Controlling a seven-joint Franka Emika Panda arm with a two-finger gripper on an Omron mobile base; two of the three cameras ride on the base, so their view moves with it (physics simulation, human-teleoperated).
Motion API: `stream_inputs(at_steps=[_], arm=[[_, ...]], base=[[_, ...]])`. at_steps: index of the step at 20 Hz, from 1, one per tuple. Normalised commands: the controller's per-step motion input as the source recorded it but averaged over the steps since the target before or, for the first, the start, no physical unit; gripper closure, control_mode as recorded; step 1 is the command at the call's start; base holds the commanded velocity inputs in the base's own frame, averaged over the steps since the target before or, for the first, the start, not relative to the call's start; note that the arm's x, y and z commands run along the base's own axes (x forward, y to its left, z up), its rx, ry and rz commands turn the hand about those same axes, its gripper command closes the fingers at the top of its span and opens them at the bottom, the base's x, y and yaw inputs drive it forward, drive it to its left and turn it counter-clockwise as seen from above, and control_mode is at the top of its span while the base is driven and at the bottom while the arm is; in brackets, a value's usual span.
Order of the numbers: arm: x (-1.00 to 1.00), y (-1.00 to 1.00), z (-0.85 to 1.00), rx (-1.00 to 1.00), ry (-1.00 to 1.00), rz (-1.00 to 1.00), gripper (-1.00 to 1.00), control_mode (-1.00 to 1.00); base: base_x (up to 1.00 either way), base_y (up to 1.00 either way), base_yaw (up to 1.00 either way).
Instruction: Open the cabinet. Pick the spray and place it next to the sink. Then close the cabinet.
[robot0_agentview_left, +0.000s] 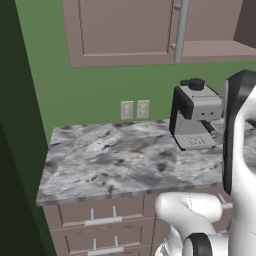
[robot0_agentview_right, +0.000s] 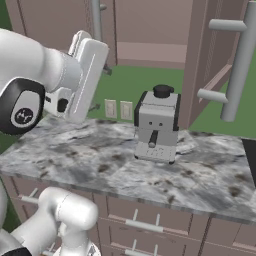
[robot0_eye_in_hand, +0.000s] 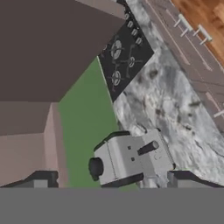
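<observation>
The white arm rose from the base and bent at a dark elbow joint, its forearm reaching up and forward. The claw (robot0_eye_in_hand: 109, 180) stood wide open, one dark fingertip (robot0_eye_in_hand: 41, 179) at each side of the hand view, apparently holding nothing between them.

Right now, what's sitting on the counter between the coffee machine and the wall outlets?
Nothing: in the left base view, bare marbled counter runs from the coffee machine to the outlets.

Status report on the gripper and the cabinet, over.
Gripper open, holding nothing. Cabinet right door swung open, left shut. Coffee machine on counter below.
</observation>
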Motion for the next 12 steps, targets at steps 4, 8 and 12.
stream_inputs(at_steps=[4, 8, 12], arm=[[-0.23, -0.17, 0.00, -0.01, 0.21, -0.04, -1.00, -1.00], [-0.29, -0.15, 0.00, -0.05, 0.12, -0.06, -1.00, -1.00], [-0.26, -0.09, 0.00, -0.06, 0.11, -0.09, -1.00, -1.00]], base=[[0.00, 0.00, 0.00], [0.00, 0.00, 0.00], [0.00, 0.00, 0.00]])
